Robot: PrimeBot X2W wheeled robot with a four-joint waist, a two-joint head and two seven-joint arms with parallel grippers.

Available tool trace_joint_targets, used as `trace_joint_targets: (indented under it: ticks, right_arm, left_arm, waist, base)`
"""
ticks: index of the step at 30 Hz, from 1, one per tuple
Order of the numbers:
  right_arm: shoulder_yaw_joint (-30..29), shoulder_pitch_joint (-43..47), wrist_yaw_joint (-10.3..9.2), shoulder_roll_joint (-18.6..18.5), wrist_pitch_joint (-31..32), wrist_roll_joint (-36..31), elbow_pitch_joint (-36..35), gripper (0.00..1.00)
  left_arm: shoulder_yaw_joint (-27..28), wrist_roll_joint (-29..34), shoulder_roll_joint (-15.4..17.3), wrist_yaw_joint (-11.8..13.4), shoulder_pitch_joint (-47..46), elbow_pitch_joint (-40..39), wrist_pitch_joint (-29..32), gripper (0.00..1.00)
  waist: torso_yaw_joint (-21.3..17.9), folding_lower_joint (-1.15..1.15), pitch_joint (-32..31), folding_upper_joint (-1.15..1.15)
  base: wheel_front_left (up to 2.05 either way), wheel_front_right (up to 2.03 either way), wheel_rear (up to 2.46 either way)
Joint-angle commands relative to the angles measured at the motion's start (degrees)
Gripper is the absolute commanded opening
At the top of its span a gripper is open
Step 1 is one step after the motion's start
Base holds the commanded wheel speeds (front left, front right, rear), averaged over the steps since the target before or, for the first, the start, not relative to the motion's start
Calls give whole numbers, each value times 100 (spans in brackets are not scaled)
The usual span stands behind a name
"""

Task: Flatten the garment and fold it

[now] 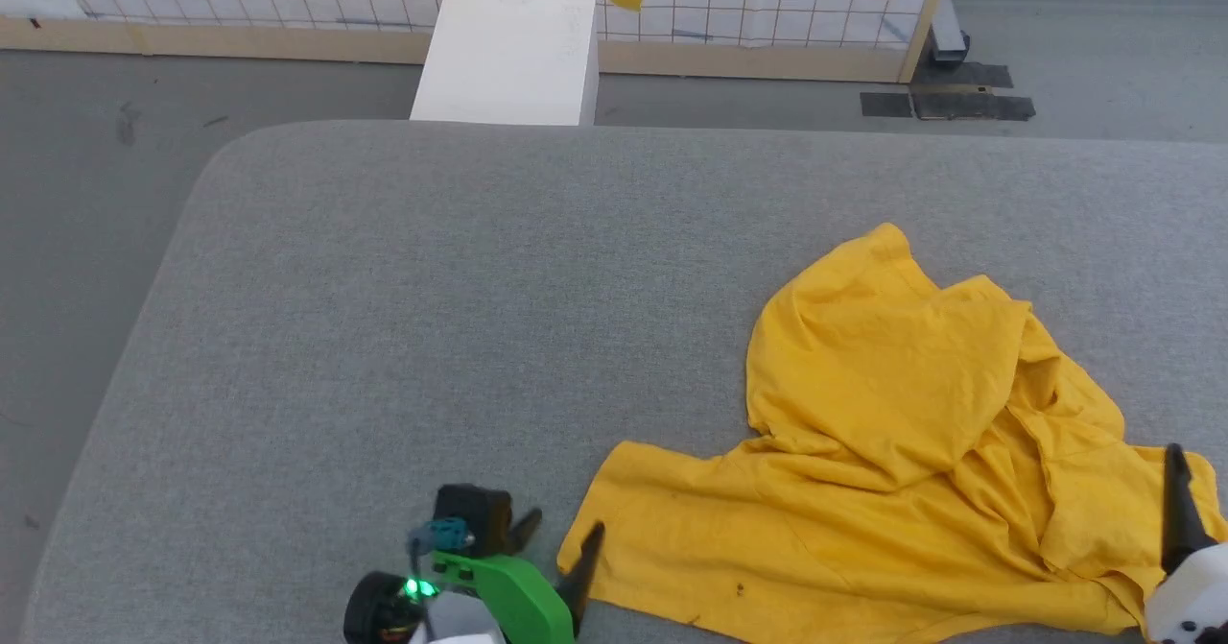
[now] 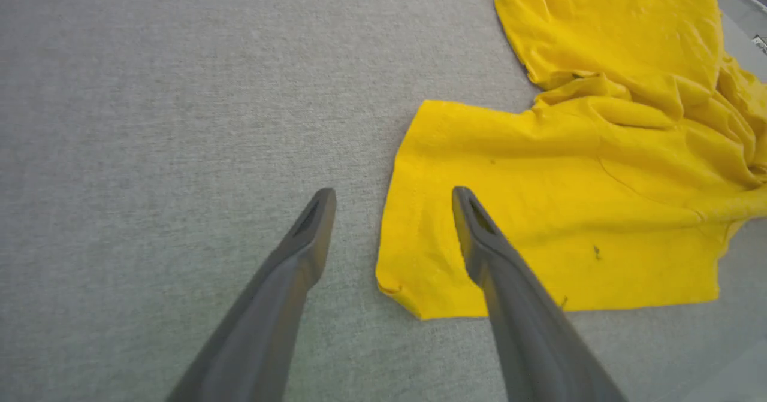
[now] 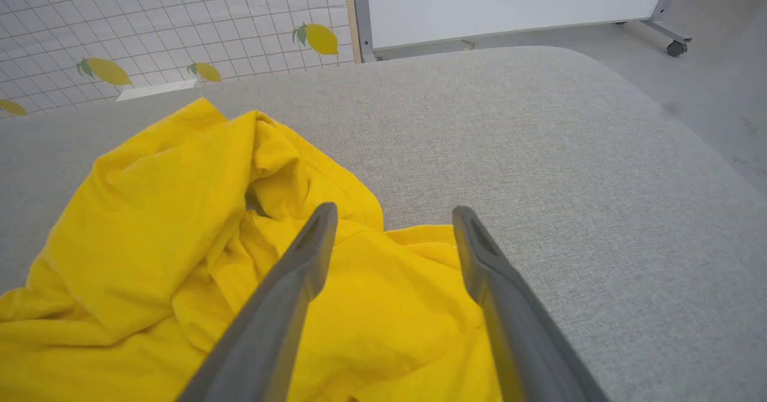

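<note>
We note the left claw (image 2: pixel 392 195) spread wide and empty, its tips either side of the garment's (image 1: pixel 892 452) left edge. The right claw (image 3: pixel 392 210) is also wide, gripping nothing, above the right-hand bunch. The garment lies near-right on the grey surface (image 1: pixel 384 337), its near part flat and its far part rumpled and doubled over. We judge flattening barely begun and folding untouched. We cannot pick out collar or sleeves, which are possibly buried.

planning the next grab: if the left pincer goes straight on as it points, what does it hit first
Probably the edge of the crumpled bright yellow T-shirt, which the open left pincer straddles; depth is unclear.
</note>
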Motion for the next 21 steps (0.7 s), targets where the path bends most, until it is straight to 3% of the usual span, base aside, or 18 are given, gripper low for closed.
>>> trace_joint_targets:
  ticks: [1,5,11,20,21]
  right_arm:
    - [103,74,-10,-5,-55,43,-46,100]
    - [274,94,-10,-5,-80,103,-98,100]
    - [438,122,-10,-5,-56,154,-127,100]
    - [631,72,-10,-5,-45,288,-196,100]
    - [638,68,-10,-5,-48,297,-201,100]
  left_arm:
    - [-56,-70,31,15,96,-65,296,100]
    - [-144,-28,9,333,165,-97,983,100]
    - [-314,-40,-86,585,170,-72,1596,100]
    - [-438,-242,-242,698,-38,112,1641,100]
    - [-450,-254,-256,714,-68,141,1575,86]
  waist:
    - [-31,0,-25,0]
    - [-84,0,-41,0]
    - [-175,0,-22,0]
    - [-366,0,59,0]
    - [-381,0,66,0]
  base:
    - [0,0,0]
    - [0,0,0]
    - [0,0,0]
    - [0,0,0]
    - [0,0,0]
